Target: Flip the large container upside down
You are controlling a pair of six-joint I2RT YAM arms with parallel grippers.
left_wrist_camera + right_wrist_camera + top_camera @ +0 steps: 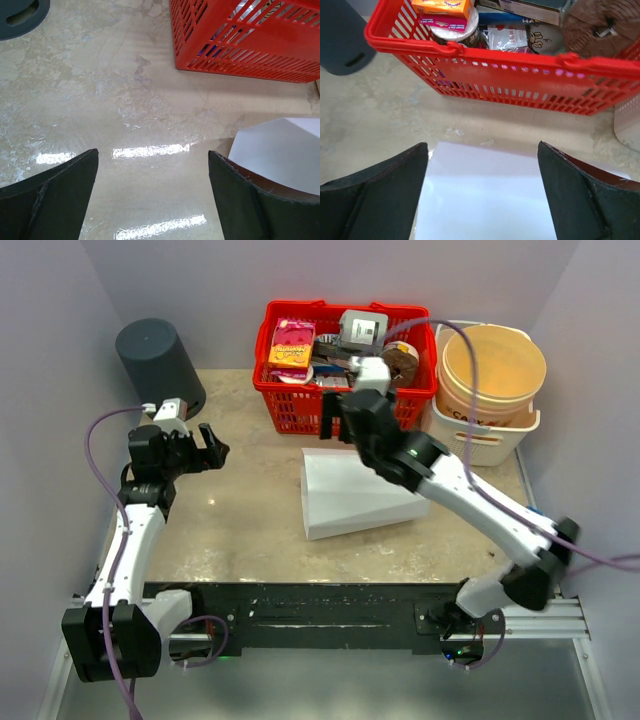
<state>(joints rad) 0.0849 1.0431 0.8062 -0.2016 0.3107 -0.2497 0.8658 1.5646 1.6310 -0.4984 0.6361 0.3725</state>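
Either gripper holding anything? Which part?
Nothing is held. The left gripper is open over the table; the right gripper is open above the white container, not gripping it.

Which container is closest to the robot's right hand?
The plain white container in the middle of the table, just below the right gripper. The red basket sits behind it; the dark bin stands far left.

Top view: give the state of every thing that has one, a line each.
white container: flat closed side up, on the table, ungripped.
right gripper: open, empty, above the white container.
left gripper: open, empty, over the table.
red basket: upright, filled with packages.
grey bin: closed end up.
tan tub: upright, open top.
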